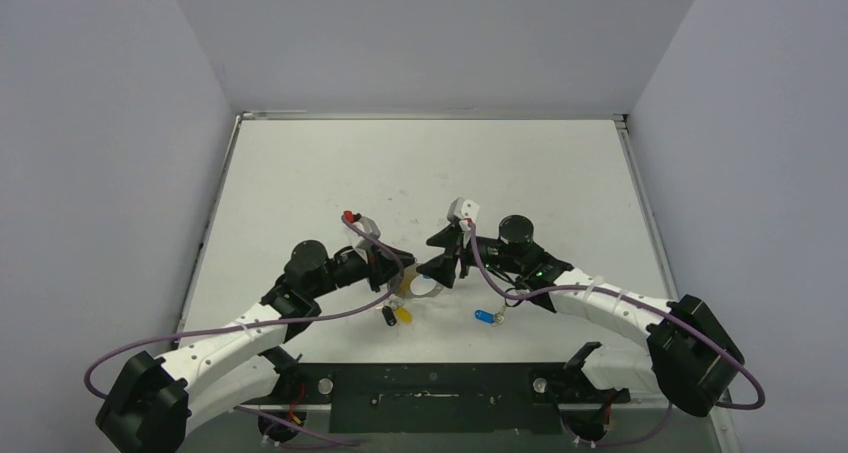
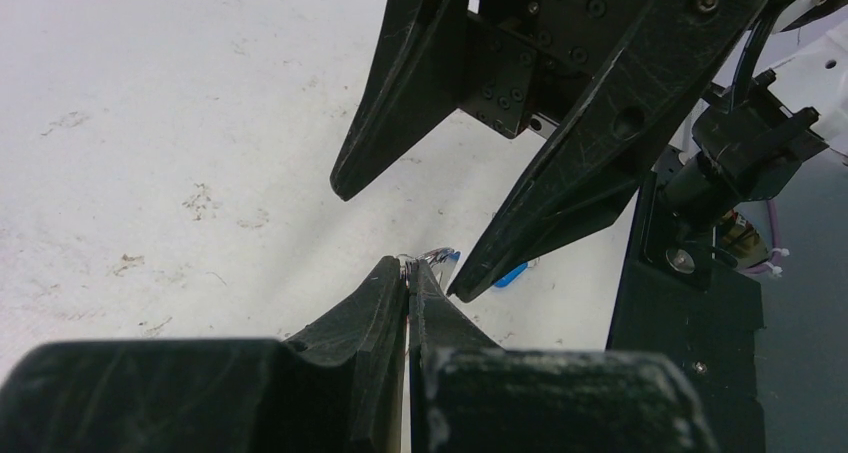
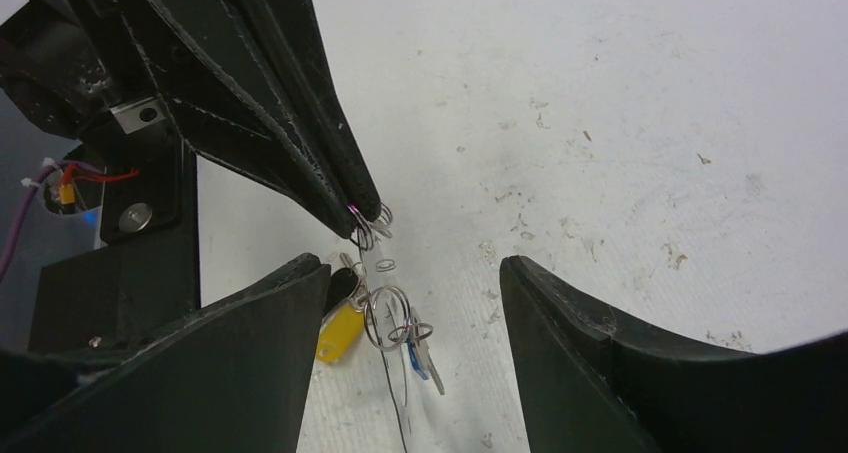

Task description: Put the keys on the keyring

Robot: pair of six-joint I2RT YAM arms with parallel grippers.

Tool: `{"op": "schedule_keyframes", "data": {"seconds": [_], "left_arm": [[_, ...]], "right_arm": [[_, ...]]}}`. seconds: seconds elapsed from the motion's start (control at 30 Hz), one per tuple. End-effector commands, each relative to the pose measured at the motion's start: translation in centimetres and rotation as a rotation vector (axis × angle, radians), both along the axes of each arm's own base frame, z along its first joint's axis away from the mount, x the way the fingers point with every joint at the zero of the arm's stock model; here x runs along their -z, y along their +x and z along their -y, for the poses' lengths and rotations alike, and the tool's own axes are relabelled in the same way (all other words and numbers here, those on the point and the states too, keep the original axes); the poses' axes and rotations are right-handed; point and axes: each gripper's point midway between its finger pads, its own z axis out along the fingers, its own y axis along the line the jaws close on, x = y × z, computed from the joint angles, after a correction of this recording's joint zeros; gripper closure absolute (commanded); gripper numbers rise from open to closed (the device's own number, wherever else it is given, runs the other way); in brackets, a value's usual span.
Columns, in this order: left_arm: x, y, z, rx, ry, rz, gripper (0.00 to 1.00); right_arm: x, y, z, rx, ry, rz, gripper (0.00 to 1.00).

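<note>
My left gripper (image 1: pixel 404 277) is shut on the top of the keyring (image 3: pixel 388 316), a flat, shiny metal plate with a large round hole that hangs below its tips (image 3: pixel 366 217). A yellow-headed key (image 3: pixel 340 331), a black-headed key (image 3: pixel 343 285) and a blue-headed key (image 3: pixel 420 357) dangle from it by small rings. My right gripper (image 3: pixel 415 265) is open and empty, and its two fingers stand either side of the hanging bunch without touching it. A further blue key with a tag (image 1: pixel 485 316) lies loose on the table to the right. In the left wrist view the shut fingertips (image 2: pixel 408 269) pinch the plate.
The white table (image 1: pixel 420 173) has scuff marks. The black base plate (image 1: pixel 430 383) of the arms runs along the near edge. Purple cables (image 1: pixel 500 288) loop beside both arms. Grey walls enclose the table.
</note>
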Motion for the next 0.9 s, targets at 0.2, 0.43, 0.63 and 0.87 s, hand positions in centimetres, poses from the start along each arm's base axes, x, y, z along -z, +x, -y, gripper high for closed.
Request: {"op": "schedule_keyframes", "data": {"seconds": [0.2,0.43,0.63,0.87], "left_arm": [[-2.3,-0.2,0.3,0.019,-0.050,0.093,1.00],[-2.3,-0.3,0.4,0.020,-0.052,0.096,1.00],[-1.8,-0.3,0.3,0.012,-0.044,0.092,1.00],[-2.0,0.3,-0.7,-0.060,-0.047,0.112,1.00]], "right_arm": [[-0.6,1.6,-1.0,0.003,0.020,0.066,0.35],[-1.2,1.2,-2.3,-0.033,0.078,0.048,0.45],[-2.0,0.5,-3.7,-0.076,0.107,0.053,0.75],[-1.2,0.5,-3.6,-0.063,0.045,0.037,1.00]]}}
